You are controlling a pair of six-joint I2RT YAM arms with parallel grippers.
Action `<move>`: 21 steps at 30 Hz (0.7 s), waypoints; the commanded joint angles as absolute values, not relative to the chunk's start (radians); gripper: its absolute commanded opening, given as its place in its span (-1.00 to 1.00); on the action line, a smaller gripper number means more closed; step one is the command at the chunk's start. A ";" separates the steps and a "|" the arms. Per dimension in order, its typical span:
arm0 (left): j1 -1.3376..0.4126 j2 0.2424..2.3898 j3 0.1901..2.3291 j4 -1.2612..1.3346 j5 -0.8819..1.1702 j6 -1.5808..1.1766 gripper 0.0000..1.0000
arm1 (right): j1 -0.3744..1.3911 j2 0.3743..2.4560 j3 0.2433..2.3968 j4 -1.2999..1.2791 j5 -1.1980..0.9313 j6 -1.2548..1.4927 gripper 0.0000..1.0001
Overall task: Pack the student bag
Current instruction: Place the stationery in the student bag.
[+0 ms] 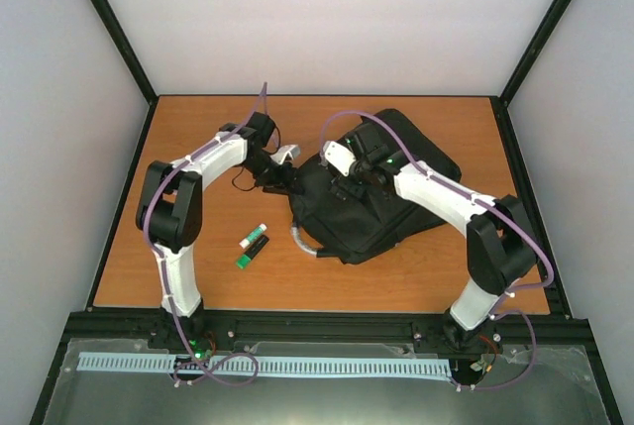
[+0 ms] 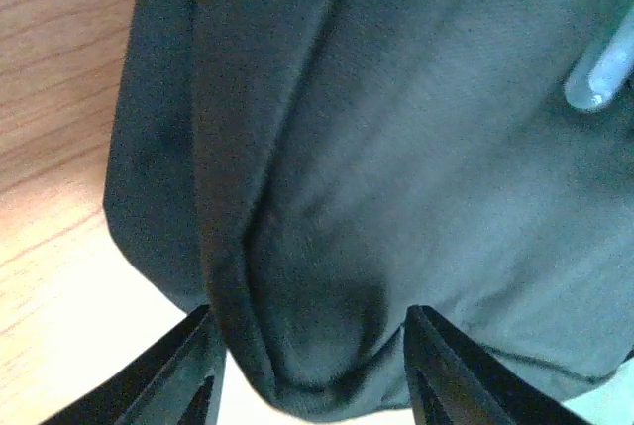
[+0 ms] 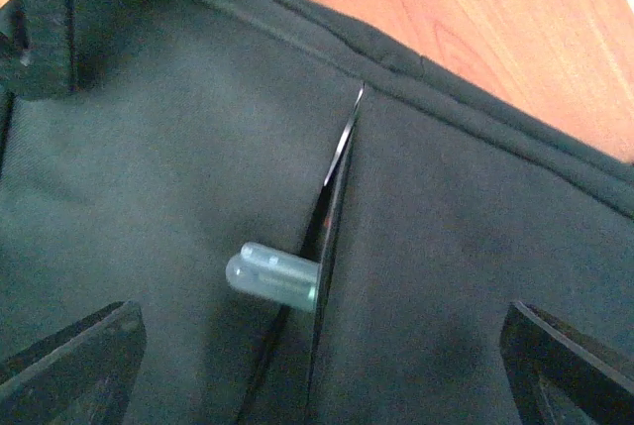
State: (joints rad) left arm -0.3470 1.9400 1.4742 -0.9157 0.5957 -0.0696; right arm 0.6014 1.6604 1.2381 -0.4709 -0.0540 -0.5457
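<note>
The student bag [image 1: 381,212] is a large black fabric backpack lying flat mid-table, its grey loop handle [image 1: 302,240] at the near left. My left gripper [image 1: 287,179] is at the bag's left edge. In the left wrist view it [image 2: 309,331] is half open, closing on a fold of the bag's [image 2: 416,148] fabric. My right gripper [image 1: 349,182] hangs over the bag's top. In the right wrist view it [image 3: 322,331] is wide open and empty above a pocket slit [image 3: 332,177]. A pale translucent rounded tube end [image 3: 269,274] sticks out of the slit; it also shows in the left wrist view [image 2: 599,78].
Two small stick-shaped items lie on the wooden table left of the bag: one white and green [image 1: 255,236], one black and green [image 1: 252,251]. A black frame rail [image 1: 327,324] runs along the table's near edge, with black posts at the corners.
</note>
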 commanded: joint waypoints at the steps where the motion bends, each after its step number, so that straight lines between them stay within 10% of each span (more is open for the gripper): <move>1: -0.348 1.972 1.544 -0.913 0.670 -0.071 -0.11 | 0.639 1.709 1.286 -0.414 0.038 -0.537 1.00; 7: -0.348 1.938 1.559 -0.930 0.706 -0.034 -0.96 | 0.650 1.756 1.283 -0.354 0.207 -0.503 1.00; 21: -0.348 1.821 1.541 -0.962 0.679 0.027 -0.98 | 0.553 1.692 1.242 -0.318 0.339 -0.526 1.00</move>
